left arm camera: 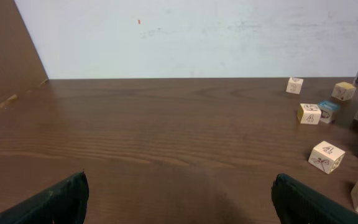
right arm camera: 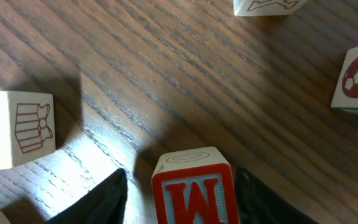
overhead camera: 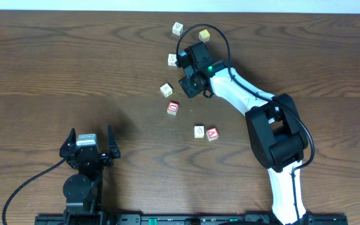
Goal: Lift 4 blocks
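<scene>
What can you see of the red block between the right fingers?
The red block is a wooden cube. Its front face is red and bears a letter that reads M from here. Its top is pale with a faint oval. It sits upright on the table between the dark fingers, with a gap showing on one side.

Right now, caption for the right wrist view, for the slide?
Right gripper open astride a red block on the wooden table, other blocks scattered around.
</scene>
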Tool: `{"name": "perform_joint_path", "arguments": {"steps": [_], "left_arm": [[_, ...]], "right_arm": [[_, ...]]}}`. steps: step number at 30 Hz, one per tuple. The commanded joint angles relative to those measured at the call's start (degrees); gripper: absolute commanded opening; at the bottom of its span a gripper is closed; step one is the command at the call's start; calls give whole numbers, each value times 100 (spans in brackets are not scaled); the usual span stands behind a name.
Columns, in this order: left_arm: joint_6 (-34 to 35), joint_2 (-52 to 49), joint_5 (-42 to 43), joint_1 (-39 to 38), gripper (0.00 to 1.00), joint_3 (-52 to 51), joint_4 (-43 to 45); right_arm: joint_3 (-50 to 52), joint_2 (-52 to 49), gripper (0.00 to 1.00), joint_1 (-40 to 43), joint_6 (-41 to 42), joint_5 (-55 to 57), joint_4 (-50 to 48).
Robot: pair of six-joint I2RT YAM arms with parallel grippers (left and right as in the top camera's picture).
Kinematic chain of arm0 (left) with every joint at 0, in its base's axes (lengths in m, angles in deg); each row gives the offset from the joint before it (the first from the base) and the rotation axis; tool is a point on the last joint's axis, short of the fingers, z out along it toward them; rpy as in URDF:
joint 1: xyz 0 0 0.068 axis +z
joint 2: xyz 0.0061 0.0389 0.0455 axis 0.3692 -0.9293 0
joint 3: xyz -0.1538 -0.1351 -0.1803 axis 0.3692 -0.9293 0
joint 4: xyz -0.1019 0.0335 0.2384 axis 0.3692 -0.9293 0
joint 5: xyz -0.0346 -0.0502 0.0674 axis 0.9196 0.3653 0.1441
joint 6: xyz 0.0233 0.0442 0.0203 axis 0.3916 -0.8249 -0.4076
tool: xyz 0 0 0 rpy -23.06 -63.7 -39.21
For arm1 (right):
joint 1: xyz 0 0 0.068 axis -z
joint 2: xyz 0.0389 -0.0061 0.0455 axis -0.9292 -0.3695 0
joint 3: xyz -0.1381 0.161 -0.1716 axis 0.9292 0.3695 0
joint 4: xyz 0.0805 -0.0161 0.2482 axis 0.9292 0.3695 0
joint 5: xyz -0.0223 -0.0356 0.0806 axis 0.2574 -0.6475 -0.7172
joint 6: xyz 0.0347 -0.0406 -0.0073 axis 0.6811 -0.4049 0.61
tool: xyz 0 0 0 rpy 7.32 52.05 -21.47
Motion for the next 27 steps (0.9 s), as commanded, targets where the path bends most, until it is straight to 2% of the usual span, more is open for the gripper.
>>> {"name": "perform_joint_path", "arguments": {"steps": [1, 22, 27], "left_arm": [[9, 15, -31, -9, 94, -120, -216], [9, 15, -31, -9, 94, -120, -214], [9, 15, -31, -9, 94, -120, -216]], "right_arm": [[-74, -4, 50, -28, -37, -20, -42], [-356, -2, 45, -31, -37, 260, 116], [-356, -2, 36, -31, -37, 260, 227]]}}
